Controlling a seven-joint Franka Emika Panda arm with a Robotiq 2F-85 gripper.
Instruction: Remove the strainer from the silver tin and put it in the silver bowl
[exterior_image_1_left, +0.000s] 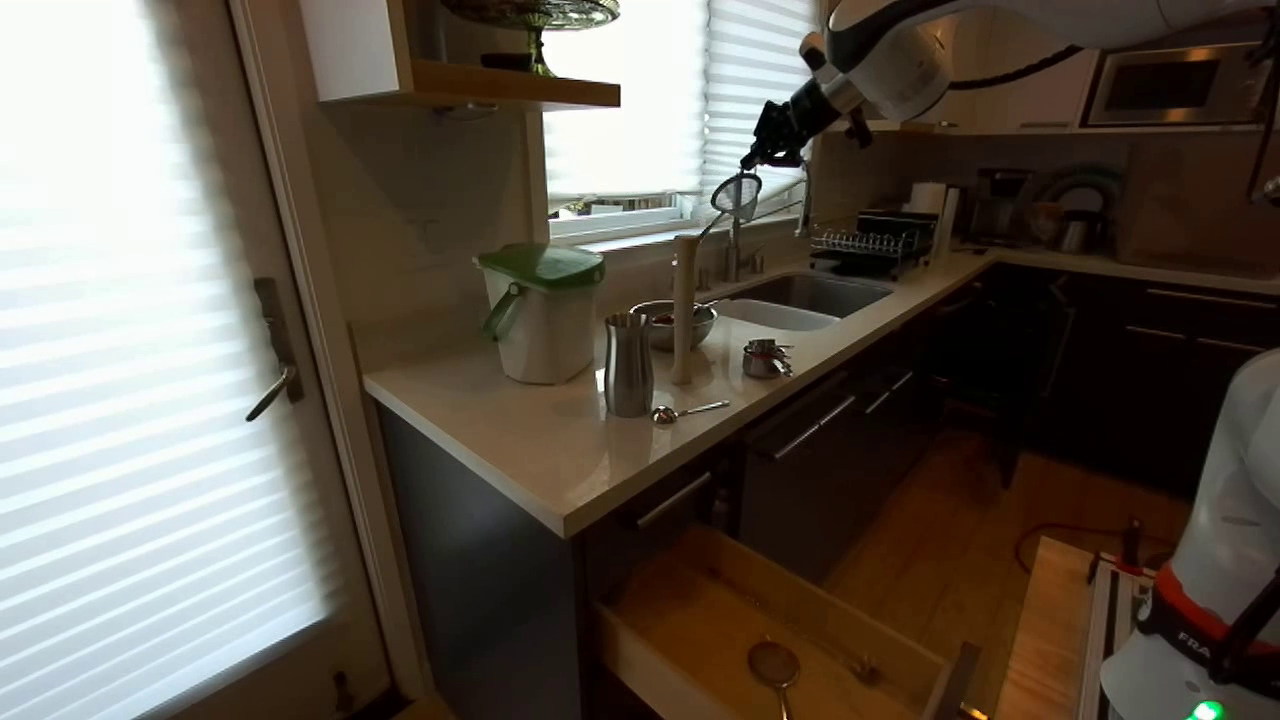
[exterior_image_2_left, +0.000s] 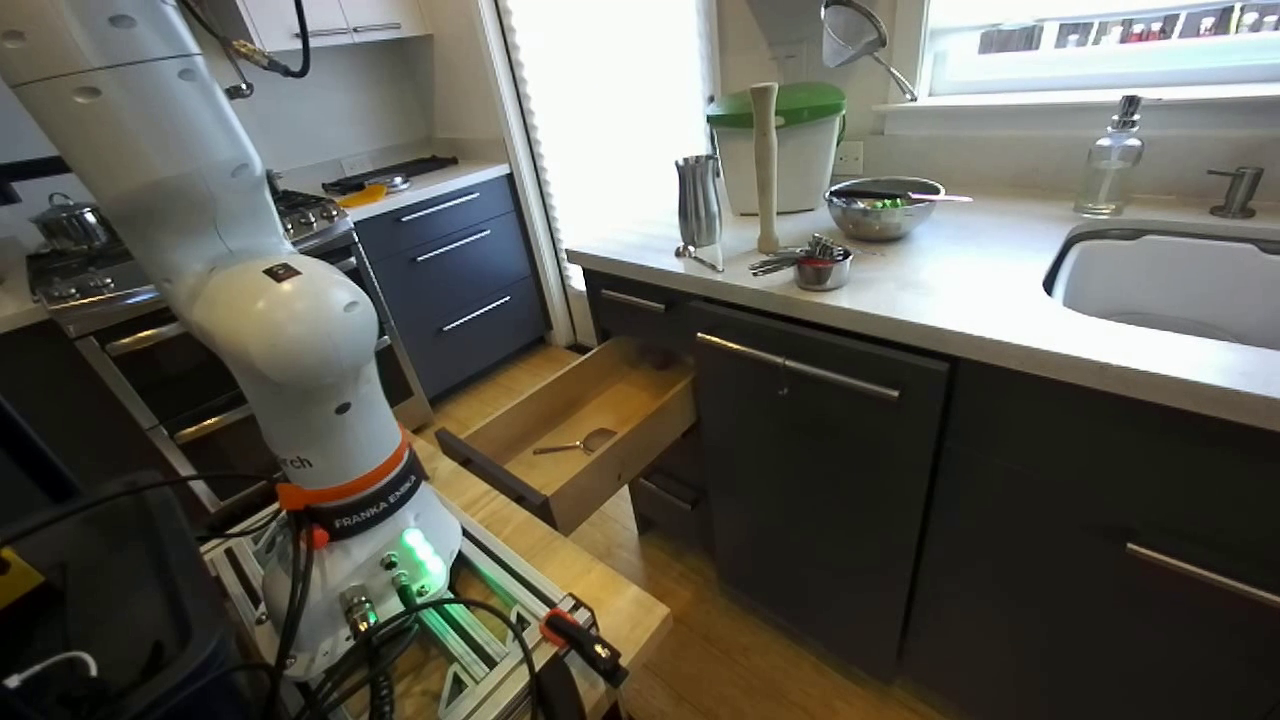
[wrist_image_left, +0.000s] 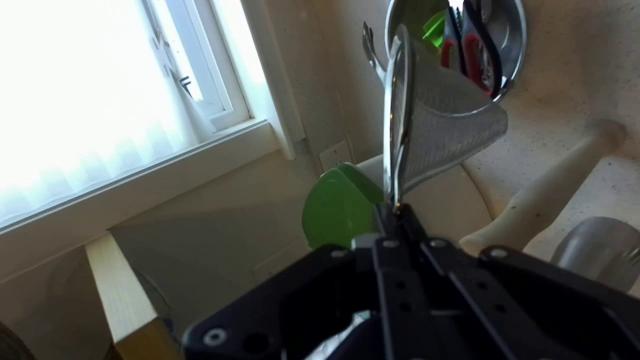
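The strainer (wrist_image_left: 445, 130), a conical mesh with a thin metal ring, hangs in the air above the counter. My gripper (wrist_image_left: 397, 212) is shut on the near edge of its ring; the handle points away from the fingers. In an exterior view the gripper (exterior_image_1_left: 752, 162) is high by the window, and the strainer's handle slopes down to the left. The silver tin (exterior_image_1_left: 629, 370) stands upright on the counter, the strainer clear of it. Behind it is the silver bowl (exterior_image_2_left: 880, 220), holding red-handled scissors (wrist_image_left: 472, 50) and a green item (wrist_image_left: 435, 27). In an exterior view the strainer (exterior_image_2_left: 850, 35) shows without the gripper.
A wooden stick (exterior_image_2_left: 765, 170) stands upright between tin and bowl. Measuring cups (exterior_image_2_left: 822, 270) and a scoop (exterior_image_1_left: 665, 413) lie near the front edge. A white bin with a green lid (exterior_image_1_left: 545, 265) stands behind. The drawer (exterior_image_2_left: 570, 430) below is pulled out.
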